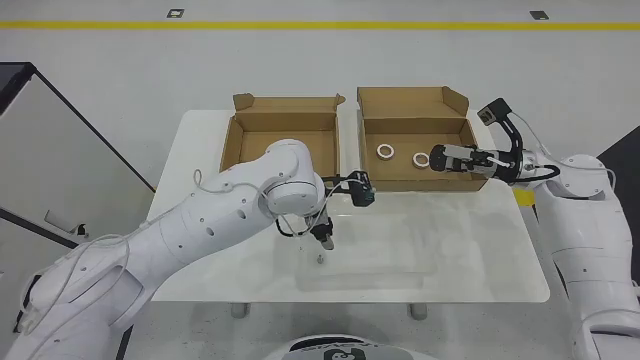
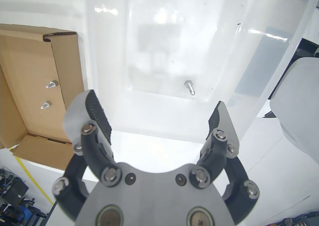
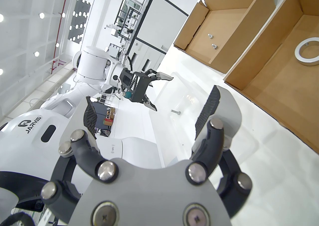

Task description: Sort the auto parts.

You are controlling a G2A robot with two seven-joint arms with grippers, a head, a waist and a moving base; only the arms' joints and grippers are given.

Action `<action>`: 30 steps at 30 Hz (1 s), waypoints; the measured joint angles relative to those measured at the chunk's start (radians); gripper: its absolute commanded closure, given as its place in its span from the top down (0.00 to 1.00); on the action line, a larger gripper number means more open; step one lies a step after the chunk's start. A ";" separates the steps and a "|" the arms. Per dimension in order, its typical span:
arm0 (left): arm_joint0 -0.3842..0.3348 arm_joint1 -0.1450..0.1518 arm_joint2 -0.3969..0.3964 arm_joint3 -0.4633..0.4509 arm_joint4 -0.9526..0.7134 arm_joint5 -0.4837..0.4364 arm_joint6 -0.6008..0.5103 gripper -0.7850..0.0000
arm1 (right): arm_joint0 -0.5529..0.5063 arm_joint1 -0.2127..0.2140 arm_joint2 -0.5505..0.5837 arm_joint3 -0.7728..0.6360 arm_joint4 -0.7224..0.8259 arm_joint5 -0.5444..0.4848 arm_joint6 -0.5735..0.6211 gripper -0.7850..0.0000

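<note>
**Inspector:** Location of the unsorted part?

**Assistant:** One bolt point(image 2: 190, 87) lies on its side on the floor of the clear tray point(image 2: 107, 50). The tray sits at the front middle of the counter point(image 1: 470, 240). The bolt is apart from both hands.

**Inspector:** Left hand?

**Assistant:** The left hand point(image 2: 155, 114) hangs over the tray, just above the bolt. Its fingers are spread wide and it carries no part.

**Inspector:** Sorted stock?

**Assistant:** Two bolts point(image 2: 51, 84) sit near each other in the left cardboard box point(image 1: 250, 145). Two metal rings point(image 1: 384, 150) lie flat in the right cardboard box point(image 1: 400, 110), apart from each other. The boxes stand side by side along the counter's far edge with their flaps up.

**Inspector:** Right hand?

**Assistant:** The right hand point(image 3: 150, 112) is held over the right cardboard box, close beside the nearer ring in the top view. Its fingers are spread and it is empty. I cannot tell whether a fingertip touches that ring.

**Inspector:** Spacing between the arms?

**Assistant:** Well apart: the left hand is at the tray and the right hand is at the right cardboard box.
</note>
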 measured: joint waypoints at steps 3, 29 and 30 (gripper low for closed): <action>0.011 0.003 0.016 -0.033 0.023 -0.002 -0.002 1.00 | 0.000 0.000 0.000 0.000 0.000 0.000 0.000 1.00; -0.040 -0.008 0.144 0.041 -0.045 0.003 -0.006 0.70 | 0.000 0.000 0.000 0.000 0.000 0.000 0.000 1.00; -0.042 -0.009 0.149 0.048 -0.050 0.002 -0.005 0.69 | 0.000 0.000 0.000 0.000 0.000 0.000 0.000 1.00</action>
